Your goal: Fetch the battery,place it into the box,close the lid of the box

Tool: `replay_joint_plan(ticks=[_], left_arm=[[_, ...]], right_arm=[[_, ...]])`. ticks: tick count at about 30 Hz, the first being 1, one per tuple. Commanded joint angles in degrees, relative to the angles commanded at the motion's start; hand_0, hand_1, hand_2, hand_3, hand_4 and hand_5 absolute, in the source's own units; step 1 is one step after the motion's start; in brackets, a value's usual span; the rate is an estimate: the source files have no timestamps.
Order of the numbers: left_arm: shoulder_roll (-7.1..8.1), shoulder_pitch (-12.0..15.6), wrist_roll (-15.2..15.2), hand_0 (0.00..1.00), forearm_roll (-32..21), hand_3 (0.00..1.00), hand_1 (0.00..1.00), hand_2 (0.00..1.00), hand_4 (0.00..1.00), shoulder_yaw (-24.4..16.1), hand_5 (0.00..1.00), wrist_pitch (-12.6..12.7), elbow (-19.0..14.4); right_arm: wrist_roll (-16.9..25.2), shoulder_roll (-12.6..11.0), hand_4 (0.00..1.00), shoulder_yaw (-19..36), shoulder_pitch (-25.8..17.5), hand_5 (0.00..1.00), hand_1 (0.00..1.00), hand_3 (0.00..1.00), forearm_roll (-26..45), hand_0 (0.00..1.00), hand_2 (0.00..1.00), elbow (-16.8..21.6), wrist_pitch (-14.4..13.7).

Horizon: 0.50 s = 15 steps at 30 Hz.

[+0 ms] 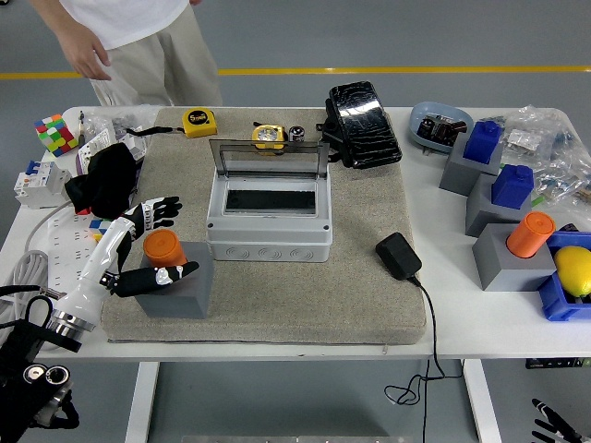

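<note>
Head view. Left hand [152, 247] reaching in from the lower left over the grey mat [369, 305], fingers spread: upper fingers [162, 209] fanned above and behind the orange battery [162, 247], thumb lying across the front of the grey holder block [185, 288] below it. Not closed on the battery; actual contact with its side impossible to tell. Battery upright in the holder, lower part concealed by the block and the thumb. Left forearm white, angled up from the lower-left corner, shoulder hardware cut off by the frame edge.

Right hand [551, 423] visible only as a few dark fingertips at the bottom right corner, below the worktop [480, 337] edge; open or closed, cannot tell.

Box [269, 221] at mat centre, just right of the holder, clear lid [269, 158] raised upright at the rear, interior dark and contents not discernible.

Second orange cylinder [530, 234] in another grey block at the right, well apart. Black adapter [399, 256] on the mat near the box's right front corner, cable trailing off the near edge.

Person [129, 41] standing at the far left, cut off at the top, one hand hanging free, touching nothing.
</note>
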Motion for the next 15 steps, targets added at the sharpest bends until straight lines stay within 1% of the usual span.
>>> replay_joint_plan(ticks=[4, 5, 10, 11, 15], left_arm=[[-0.26, -0.17, -1.18, 0.576, -1.25, 0.748, 0.69, 0.713, 0.998, 0.75, 0.002, 0.32, 0.1], [-0.3, -0.22, -1.44, 0.438, -1.54, 0.711, 0.591, 0.577, 0.998, 0.91, 0.002, 0.37, 0.11], [-0.57, -0.82, -2.36, 0.438, -2.86, 0.711, 0.591, 0.577, 0.998, 1.9, 0.002, 0.39, 0.45], [-0.67, -0.96, -2.51, 0.378, -3.2, 0.647, 0.482, 0.484, 0.995, 2.09, 0.002, 0.31, 0.62], [-0.96, -1.48, -3.03, 0.378, -4.65, 0.647, 0.482, 0.484, 0.995, 2.63, 0.002, -0.13, 1.2]], right_arm=[[0.05, 0.0, 0.919, -0.24, -0.01, 0.49, 0.691, 0.551, 0.27, 0.625, 0.67, 0.0, -0.03], [0.05, 0.01, 0.919, -0.26, -0.02, 0.49, 0.691, 0.552, 0.28, 0.625, 0.67, 0.0, -0.05], [0.09, 0.07, 0.919, -0.45, 0.03, 0.49, 0.691, 0.552, 0.47, 0.625, 0.67, 0.0, 0.0], [0.1, 0.11, 0.918, -0.44, 0.03, 0.491, 0.69, 0.551, 0.5, 0.625, 0.67, 0.0, 0.0], [0.15, 0.16, 0.918, -0.53, 0.06, 0.491, 0.69, 0.551, 0.7, 0.625, 0.67, 0.0, 0.01]])
